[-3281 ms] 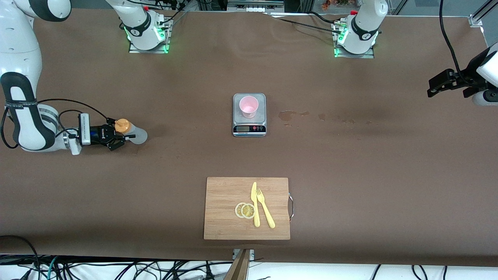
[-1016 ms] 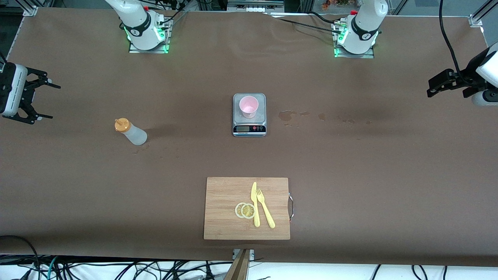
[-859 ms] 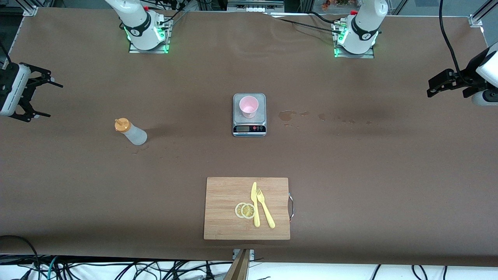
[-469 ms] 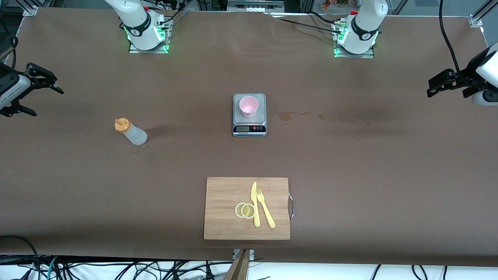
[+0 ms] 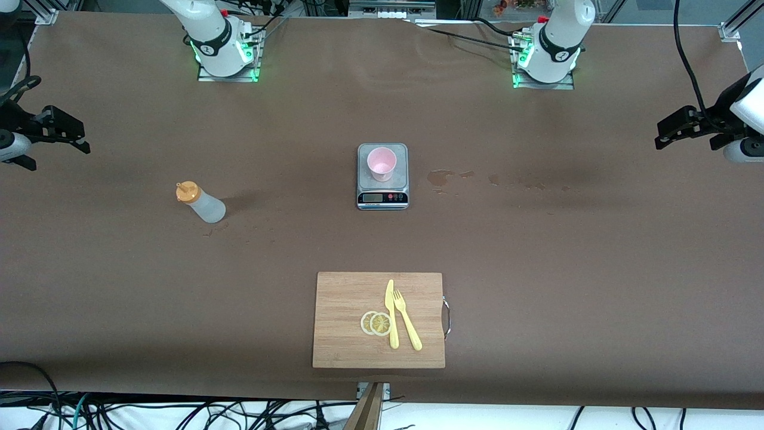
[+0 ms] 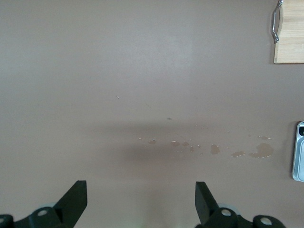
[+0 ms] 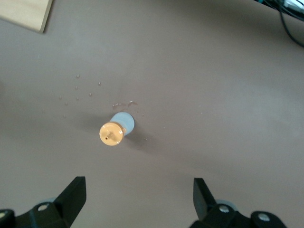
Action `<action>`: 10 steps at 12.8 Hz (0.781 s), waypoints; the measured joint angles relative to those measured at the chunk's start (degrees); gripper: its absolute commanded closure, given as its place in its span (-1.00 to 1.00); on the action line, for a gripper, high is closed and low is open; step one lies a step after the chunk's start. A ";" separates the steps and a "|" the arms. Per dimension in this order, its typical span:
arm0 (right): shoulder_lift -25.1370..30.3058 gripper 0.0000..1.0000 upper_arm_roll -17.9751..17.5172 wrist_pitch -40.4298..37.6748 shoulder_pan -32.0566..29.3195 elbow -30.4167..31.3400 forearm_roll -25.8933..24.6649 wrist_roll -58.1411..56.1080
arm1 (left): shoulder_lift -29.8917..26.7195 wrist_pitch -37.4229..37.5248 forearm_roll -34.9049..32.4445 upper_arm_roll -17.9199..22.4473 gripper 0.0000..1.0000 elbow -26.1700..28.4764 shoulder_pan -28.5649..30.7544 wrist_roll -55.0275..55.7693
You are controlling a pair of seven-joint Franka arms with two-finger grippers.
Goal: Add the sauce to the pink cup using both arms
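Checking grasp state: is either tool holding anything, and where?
Nothing held. Right tool and left tool are both open and empty; the sauce bottle stands free on the table.

A robotics lab, set up as a test bench. Two white robot arms (image 5: 209, 36) are bolted to metal base plates (image 5: 228, 73) with green status lights, on a long table under a brown cover (image 5: 537, 269). Loose cables (image 5: 179, 412) tangle along the table's edge, and aluminium framing (image 5: 737, 21) stands at the corners. A digital scale (image 5: 382, 190) sits mid-table.
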State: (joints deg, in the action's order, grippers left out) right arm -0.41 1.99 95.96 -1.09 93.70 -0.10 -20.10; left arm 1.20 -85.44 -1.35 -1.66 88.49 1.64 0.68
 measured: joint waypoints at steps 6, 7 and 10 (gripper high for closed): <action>0.26 -1.00 -0.57 1.59 0.59 0.18 0.86 8.81 | 0.00 0.00 0.00 0.00 -1.00 0.00 0.00 0.00; 0.25 -1.00 -0.51 1.58 0.59 0.23 1.54 9.41 | 0.00 0.00 0.00 0.00 -1.00 0.00 0.00 0.00; 0.25 -1.00 -0.56 0.76 0.63 0.40 1.94 13.46 | 0.00 0.00 0.00 0.00 -1.00 0.00 0.00 0.00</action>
State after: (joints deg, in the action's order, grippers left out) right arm -0.16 1.43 96.72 -0.46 94.10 1.84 -6.63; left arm 1.20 -85.44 -1.35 -1.66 88.49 1.64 0.68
